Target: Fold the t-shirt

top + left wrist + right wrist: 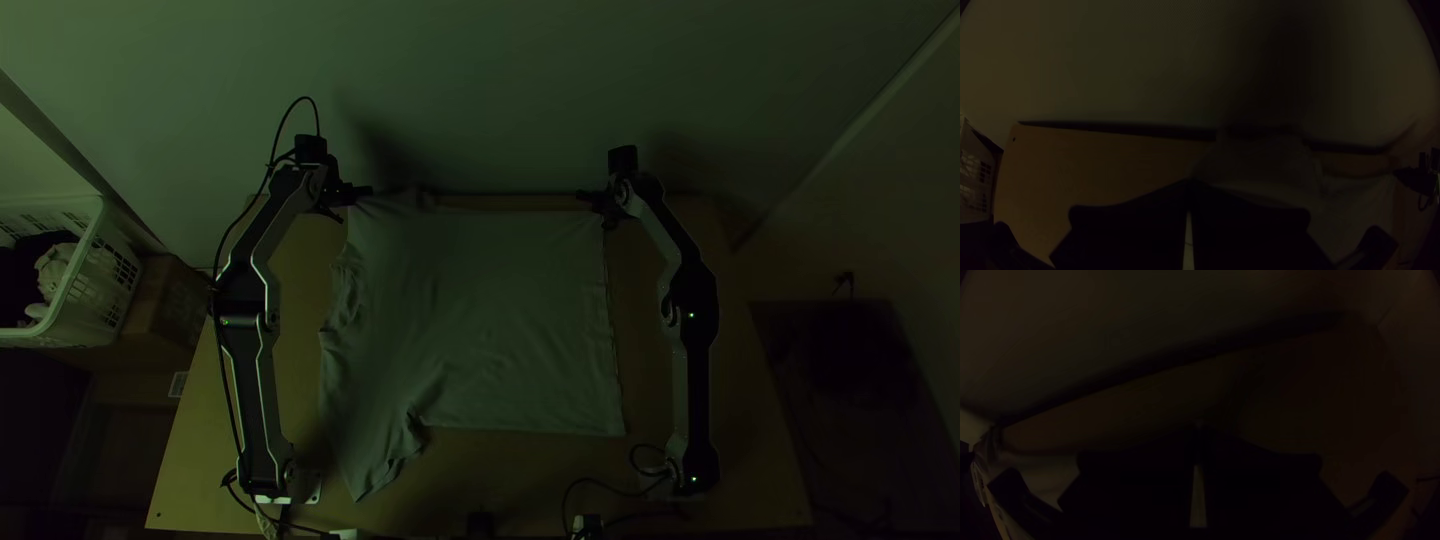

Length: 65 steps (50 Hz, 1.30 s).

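The grey t-shirt (480, 310) lies spread on the table in the top view, one sleeve pointing to the near edge at lower left, with wrinkles along its left side. At its far left corner is my left gripper (358, 194); my right gripper (598, 203) is at the far right corner. In the left wrist view the left gripper (1190, 185) is shut at the edge of the shirt cloth (1270, 170), its tips pinching it. The right gripper (1199, 427) is shut too, a small bit of cloth at its tips, with more shirt (1045, 472) beside it.
A pale wall rises behind the far edge of the wooden table (740, 440). A white laundry basket (85, 285) with clothes stands beyond the table's left side. Bare wood shows along both sides of the shirt, and cables (600, 482) lie near the right arm's base.
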Tool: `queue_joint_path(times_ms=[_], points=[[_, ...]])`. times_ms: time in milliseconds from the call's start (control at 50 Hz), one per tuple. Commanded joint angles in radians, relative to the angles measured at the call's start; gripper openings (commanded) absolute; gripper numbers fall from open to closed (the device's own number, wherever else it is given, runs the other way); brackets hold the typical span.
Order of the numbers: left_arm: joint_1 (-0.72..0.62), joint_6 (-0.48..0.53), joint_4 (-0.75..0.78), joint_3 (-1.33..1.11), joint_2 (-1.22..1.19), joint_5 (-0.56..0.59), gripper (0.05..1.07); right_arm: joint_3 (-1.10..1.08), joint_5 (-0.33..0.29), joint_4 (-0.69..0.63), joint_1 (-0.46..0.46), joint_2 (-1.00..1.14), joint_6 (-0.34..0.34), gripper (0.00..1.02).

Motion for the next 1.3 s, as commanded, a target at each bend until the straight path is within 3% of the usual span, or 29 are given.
queue_joint_path(times_ms=[0,300,720,1280], points=[[0.028,-0.022,0.019,0.037,-0.024,-0.009,0.08,0.031,0.023,0.024,-0.017,-0.023,-0.022,0.02],[0.039,0.001,-0.002,-0.07,-0.109,0.008,0.08,-0.013,0.022,-0.008,-0.009,-0.089,-0.085,0.02],[0.045,0.018,0.087,-0.331,-0.279,0.028,0.08,-0.064,0.023,-0.129,-0.007,-0.165,-0.108,0.02],[0.057,0.018,0.194,-0.698,-0.528,0.047,0.08,-0.444,0.023,-0.084,0.011,-0.42,-0.106,0.02]])
